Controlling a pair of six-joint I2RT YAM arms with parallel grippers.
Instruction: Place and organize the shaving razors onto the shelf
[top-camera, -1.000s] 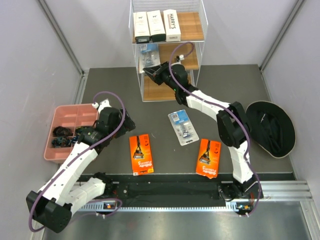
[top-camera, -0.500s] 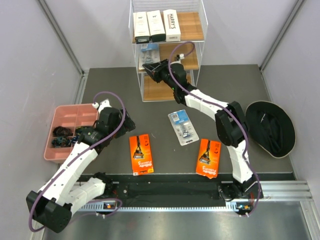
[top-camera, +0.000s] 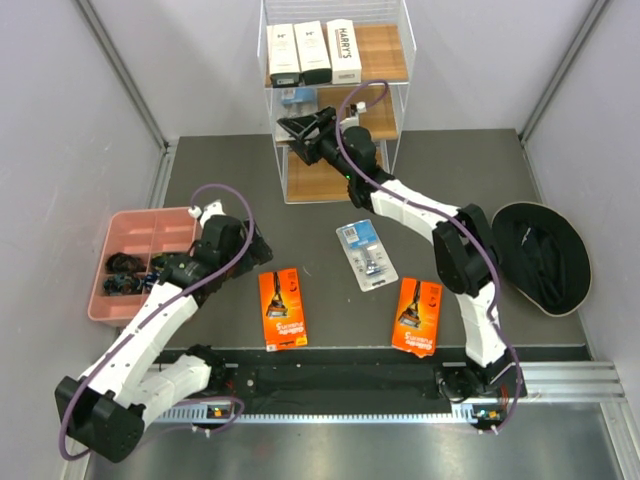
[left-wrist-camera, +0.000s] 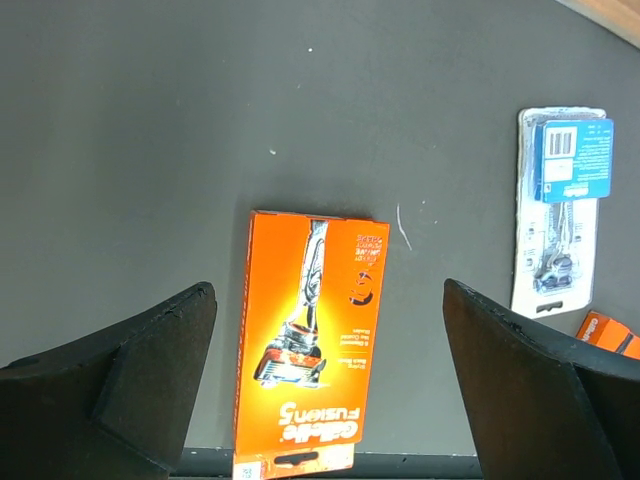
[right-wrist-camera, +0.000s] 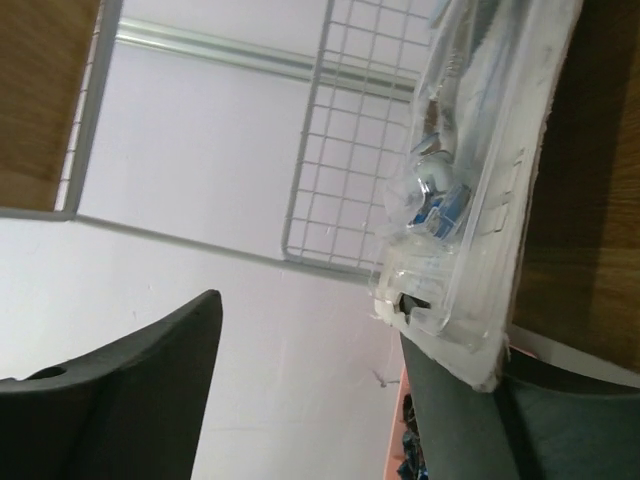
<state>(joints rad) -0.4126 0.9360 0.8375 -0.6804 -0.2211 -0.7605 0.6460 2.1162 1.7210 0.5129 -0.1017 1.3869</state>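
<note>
Three long white boxes (top-camera: 312, 51) stand side by side on the top tier of the shelf (top-camera: 385, 55). A blue-clear blister pack (top-camera: 293, 97) (right-wrist-camera: 470, 190) lies on the middle tier. My right gripper (top-camera: 296, 128) (right-wrist-camera: 310, 315) reaches in under it, open, with the pack's edge resting against one finger (right-wrist-camera: 470, 420). On the table lie another blister pack (top-camera: 366, 255) (left-wrist-camera: 560, 200) and two orange cards (top-camera: 282, 308) (top-camera: 417, 315). My left gripper (top-camera: 255, 252) (left-wrist-camera: 328, 290) hovers wide open above the left orange card (left-wrist-camera: 310, 340).
A pink compartment tray (top-camera: 128, 228) with dark small items sits at the left, beside the left arm. A black round object (top-camera: 540, 257) lies at the right edge. Grey walls close in both sides, and the bottom tier (top-camera: 315, 180) shows bare wood.
The right gripper has opened and let go of the blister pack on the middle tier, shifting a little left. The left arm has barely moved.
</note>
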